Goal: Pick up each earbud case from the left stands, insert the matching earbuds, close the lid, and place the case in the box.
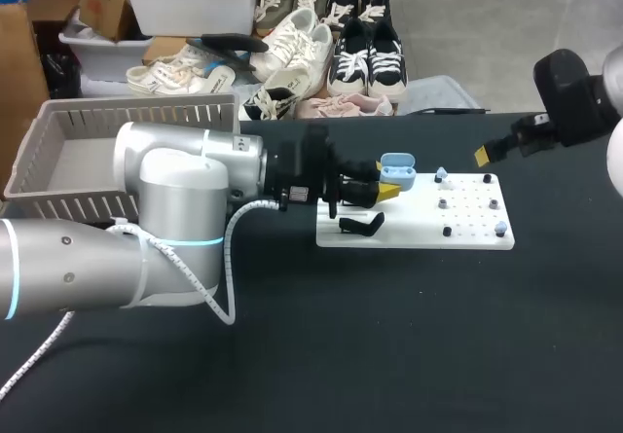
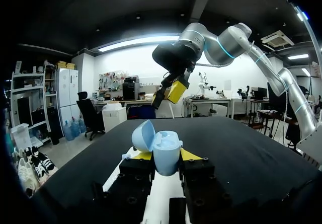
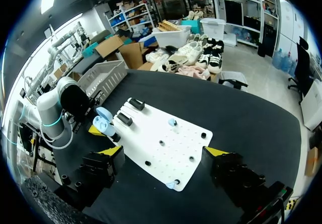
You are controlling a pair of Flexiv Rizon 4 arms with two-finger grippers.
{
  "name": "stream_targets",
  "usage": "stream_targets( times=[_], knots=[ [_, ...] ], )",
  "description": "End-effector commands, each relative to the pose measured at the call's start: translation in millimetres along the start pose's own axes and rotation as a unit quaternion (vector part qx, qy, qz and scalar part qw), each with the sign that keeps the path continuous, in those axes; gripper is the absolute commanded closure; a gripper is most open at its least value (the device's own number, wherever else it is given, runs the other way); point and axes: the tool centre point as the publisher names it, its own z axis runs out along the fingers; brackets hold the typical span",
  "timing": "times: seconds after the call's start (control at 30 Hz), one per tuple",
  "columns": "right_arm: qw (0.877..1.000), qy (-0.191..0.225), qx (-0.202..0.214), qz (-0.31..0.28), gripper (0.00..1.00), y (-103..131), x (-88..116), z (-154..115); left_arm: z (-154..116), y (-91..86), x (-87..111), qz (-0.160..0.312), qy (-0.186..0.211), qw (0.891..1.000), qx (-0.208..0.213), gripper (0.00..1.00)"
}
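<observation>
A light blue earbud case (image 1: 396,170), lid up, sits upright between the yellow tips of my left gripper (image 1: 375,192), which is shut on it over the left end of the white board (image 1: 419,227). In the left wrist view the case (image 2: 161,148) is clamped from both sides in my gripper (image 2: 163,156), its lid (image 2: 143,135) tipped back. A black case stand (image 1: 360,224) lies beside it on the board. Small earbuds (image 1: 441,174) stand on pegs further right. My right gripper (image 1: 484,156) hovers open above the board's far right; in its own view the right gripper (image 3: 163,153) spans the board (image 3: 166,138).
A grey slatted box (image 1: 68,151) stands at the table's back left, behind my left arm. Two black stands (image 3: 136,103) sit on the board near the case (image 3: 104,121). A pale earbud (image 3: 172,122) and black pegs (image 3: 203,135) dot the board.
</observation>
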Motion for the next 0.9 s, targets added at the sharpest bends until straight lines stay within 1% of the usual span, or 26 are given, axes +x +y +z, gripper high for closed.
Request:
stream_targets(
  times=[0.03, 0.5, 0.9],
  knots=[
    [1.000, 0.000, 0.005, 0.000, 0.00, 3.6, 1.0, -0.3, -3.3, -6.8, 0.5, 0.000, 0.001, 1.000, -0.012, 1.00],
    [1.000, -0.001, 0.009, -0.001, 0.00, 7.2, 2.1, -3.2, -8.6, -6.9, 2.4, 0.003, 0.014, 1.000, -0.022, 1.00],
    [1.000, 0.001, 0.015, -0.003, 0.00, 7.7, 4.8, -8.2, -9.2, -6.3, 3.3, 0.001, 0.015, 1.000, -0.024, 1.00]
  ],
)
